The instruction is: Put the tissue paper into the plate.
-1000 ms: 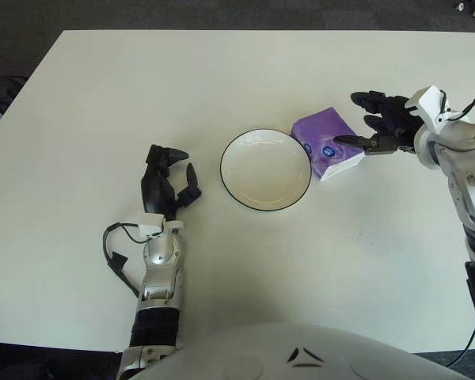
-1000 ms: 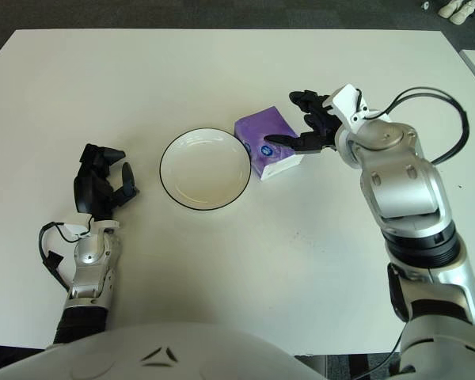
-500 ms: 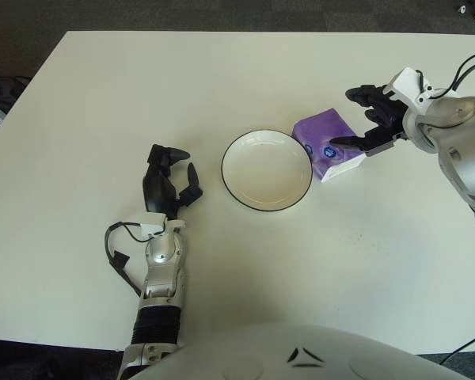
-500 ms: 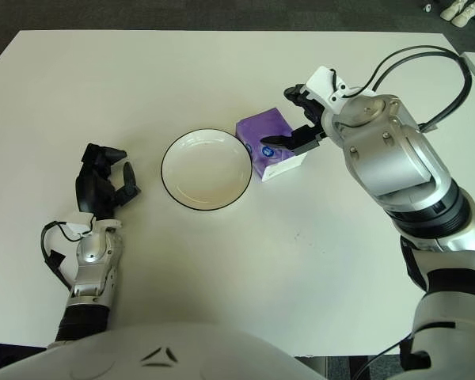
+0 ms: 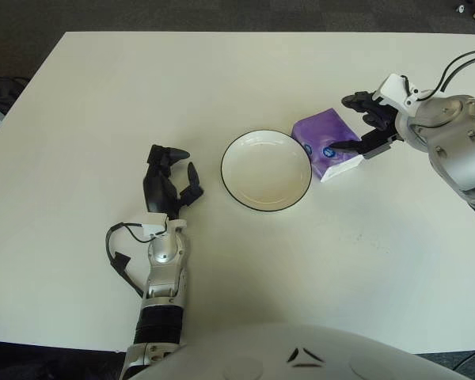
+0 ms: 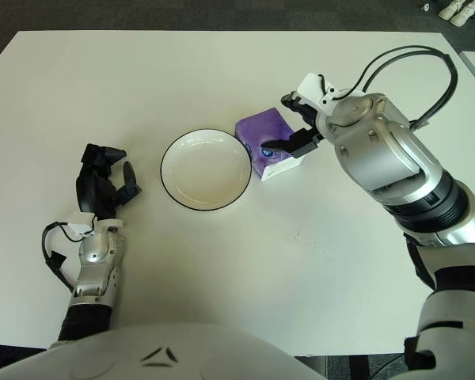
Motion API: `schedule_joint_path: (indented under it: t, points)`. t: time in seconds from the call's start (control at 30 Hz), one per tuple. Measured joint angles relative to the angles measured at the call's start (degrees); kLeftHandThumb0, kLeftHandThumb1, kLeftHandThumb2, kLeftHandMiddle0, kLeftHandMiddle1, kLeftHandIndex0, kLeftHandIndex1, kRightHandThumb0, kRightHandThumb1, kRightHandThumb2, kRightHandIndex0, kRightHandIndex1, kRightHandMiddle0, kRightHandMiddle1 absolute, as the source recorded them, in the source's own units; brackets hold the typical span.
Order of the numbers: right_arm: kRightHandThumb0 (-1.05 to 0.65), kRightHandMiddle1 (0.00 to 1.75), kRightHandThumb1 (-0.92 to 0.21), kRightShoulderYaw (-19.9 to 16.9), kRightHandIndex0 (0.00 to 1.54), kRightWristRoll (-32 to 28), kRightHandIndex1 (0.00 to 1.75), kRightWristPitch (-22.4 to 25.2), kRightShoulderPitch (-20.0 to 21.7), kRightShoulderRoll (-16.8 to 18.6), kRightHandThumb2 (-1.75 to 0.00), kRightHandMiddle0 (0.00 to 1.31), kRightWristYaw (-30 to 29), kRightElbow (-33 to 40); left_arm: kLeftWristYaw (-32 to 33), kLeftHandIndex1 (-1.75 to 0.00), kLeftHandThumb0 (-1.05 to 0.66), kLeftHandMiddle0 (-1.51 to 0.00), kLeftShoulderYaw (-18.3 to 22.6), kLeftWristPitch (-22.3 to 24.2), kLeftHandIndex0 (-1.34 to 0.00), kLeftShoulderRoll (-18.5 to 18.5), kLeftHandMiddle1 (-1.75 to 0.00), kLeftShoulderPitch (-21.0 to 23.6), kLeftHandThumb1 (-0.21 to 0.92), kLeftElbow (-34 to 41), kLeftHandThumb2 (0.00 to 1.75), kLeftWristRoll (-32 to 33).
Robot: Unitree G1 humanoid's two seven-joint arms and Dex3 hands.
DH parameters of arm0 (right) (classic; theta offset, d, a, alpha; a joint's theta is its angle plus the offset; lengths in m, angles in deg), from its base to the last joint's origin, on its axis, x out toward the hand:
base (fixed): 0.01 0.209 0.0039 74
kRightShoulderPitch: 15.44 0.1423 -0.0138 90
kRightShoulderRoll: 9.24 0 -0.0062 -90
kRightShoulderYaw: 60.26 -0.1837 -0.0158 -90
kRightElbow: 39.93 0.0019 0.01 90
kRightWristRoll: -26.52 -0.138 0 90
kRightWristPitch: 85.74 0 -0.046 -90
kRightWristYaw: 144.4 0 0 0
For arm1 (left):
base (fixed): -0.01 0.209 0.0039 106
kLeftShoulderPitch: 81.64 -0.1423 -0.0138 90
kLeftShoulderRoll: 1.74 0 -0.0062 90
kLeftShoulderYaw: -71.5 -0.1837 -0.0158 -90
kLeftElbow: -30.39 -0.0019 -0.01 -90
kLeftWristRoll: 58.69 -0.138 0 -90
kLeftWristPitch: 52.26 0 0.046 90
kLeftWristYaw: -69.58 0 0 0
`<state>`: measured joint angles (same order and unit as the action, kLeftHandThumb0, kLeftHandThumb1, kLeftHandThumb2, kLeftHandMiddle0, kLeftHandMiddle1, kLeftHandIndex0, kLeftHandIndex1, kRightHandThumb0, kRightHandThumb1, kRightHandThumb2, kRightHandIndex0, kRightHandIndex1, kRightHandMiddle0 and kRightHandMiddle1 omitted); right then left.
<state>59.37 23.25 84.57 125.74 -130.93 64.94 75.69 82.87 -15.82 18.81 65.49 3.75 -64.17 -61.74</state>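
Change since a second ago: your right hand (image 5: 364,127) has rolled over and crept in on the tissue paper (image 5: 326,146); pack and plate have not shifted.

Right hand: fingers spread, holding nothing; one lower fingertip (image 5: 337,146) lies against the pack's top near edge, the rest arch above its far side, apparently set for a pinch.

Tissue paper: purple pack under the hand, on the table (image 5: 222,87), touching or just beside the plate's rim; which, you cannot tell.

Plate (image 5: 266,169): empty, beyond the pack from the hand.

Left hand (image 5: 168,184): idle, loosely curled, to the left of the plate.
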Motion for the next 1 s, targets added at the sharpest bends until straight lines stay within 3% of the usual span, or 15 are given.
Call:
schedule_joint_path:
  t: [0.4, 0.8, 1.0]
  points:
    - [-0.78, 0.00, -0.50, 2.40, 0.00, 2.21, 0.00, 2.84, 0.41, 8.13, -0.54, 0.00, -6.93, -2.58, 1.16, -1.75, -0.43, -0.64, -0.90, 0.01, -0.49, 0.01, -1.47, 0.06, 0.46, -0.01, 1.14, -0.24]
    - [-0.78, 0.00, -0.49, 2.26, 0.00, 4.13, 0.00, 3.06, -0.75, 12.71, -0.56, 0.00, -12.18, -5.85, 2.06, -1.75, -0.43, -0.63, -1.34, -0.14, -0.50, 0.02, -1.48, -0.01, 0.46, -0.01, 1.15, -0.19]
    - [-0.80, 0.00, -0.50, 2.40, 0.00, 5.17, 0.00, 0.74, -1.00, 14.91, -0.58, 0.00, -13.86, -9.65, 2.76, -1.75, -0.43, -0.63, -1.46, -0.08, -0.49, 0.02, -1.45, -0.13, 0.47, 0.06, 1.13, -0.17]
